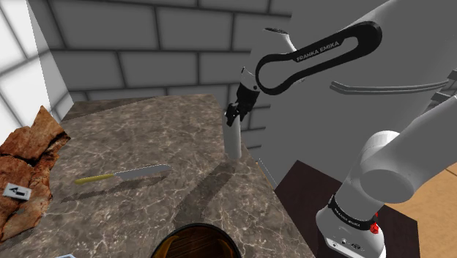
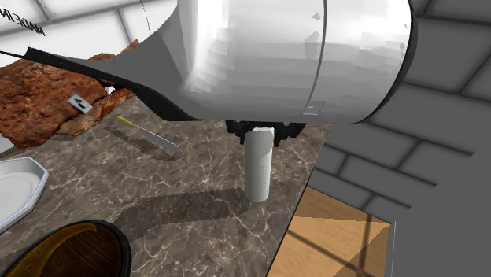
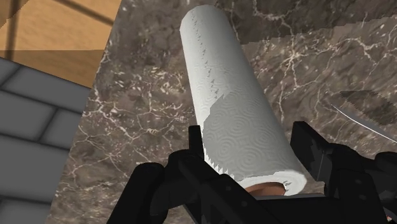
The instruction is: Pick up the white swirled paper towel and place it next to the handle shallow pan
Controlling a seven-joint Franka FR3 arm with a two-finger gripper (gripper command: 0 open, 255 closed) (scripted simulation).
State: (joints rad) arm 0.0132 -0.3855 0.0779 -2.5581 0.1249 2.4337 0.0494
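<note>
Item: paper towel roll (image 3: 222, 83), white, swirl-embossed sheets, loose outer edge ragged, brownish core at its upper end; it stood upright on the brown-grey marbled countertop (image 1: 146, 139), near the edge that faces the wall. Black gripper (image 3: 248, 130) sat over the roll's top, fingers (image 3: 194, 143) spread to either side of it, a thin gap showing at one finger, the roll not clasped. Containers: shallow pan (image 1: 196, 242), dark rim, brown inside, at the counter's near edge, well apart from the roll; white angular dish (image 2: 20, 185) beside the pan. Yellow-handled knife (image 1: 121, 176) lay flat beyond them.
</note>
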